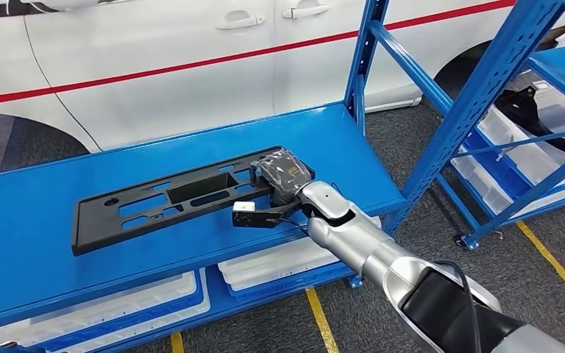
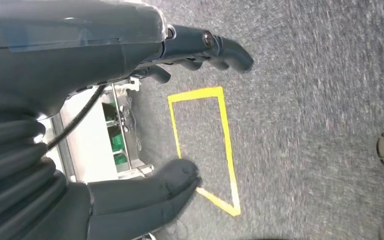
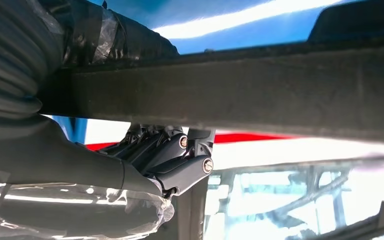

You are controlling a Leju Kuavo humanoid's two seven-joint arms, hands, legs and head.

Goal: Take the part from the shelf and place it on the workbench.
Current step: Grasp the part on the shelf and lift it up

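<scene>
Right hand fingers clamp the unlabelled black part on the workbench; left hand fingers apart.

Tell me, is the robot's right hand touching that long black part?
Touching. In the right wrist view the right hand has its fingers curled around the black part.

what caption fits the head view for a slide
Right robot hand grips the end of a long black part lying on the blue workbench, white car behind.
</scene>
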